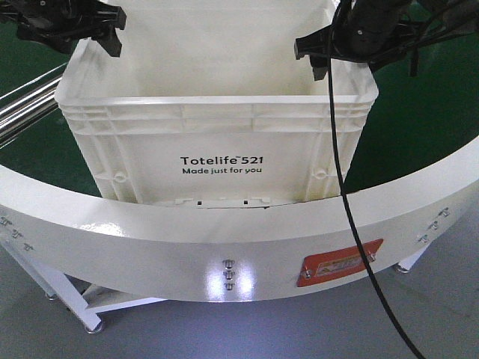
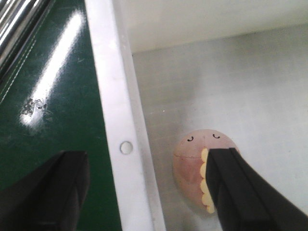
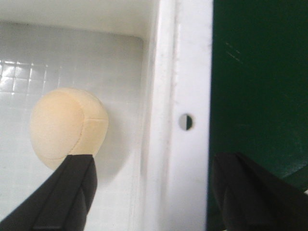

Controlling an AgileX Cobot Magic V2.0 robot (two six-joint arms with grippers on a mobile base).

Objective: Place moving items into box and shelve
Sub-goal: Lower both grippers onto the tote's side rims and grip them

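Wrist-mounted views: two fruits [image 2: 190, 163] [image 3: 62, 127], one box [image 1: 217, 134]

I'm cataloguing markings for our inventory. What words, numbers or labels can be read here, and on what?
"Totelife 521": black print on the front wall of the white crate.
"Made just for you": the line beneath it, same wall.
The red label on the curved white frame: print too small to read.
Wrist views: no text.

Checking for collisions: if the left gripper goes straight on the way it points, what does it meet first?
Likely the box rim: the left gripper straddles it, fingers open, though depth is unclear. The pink fruit lies deeper inside.
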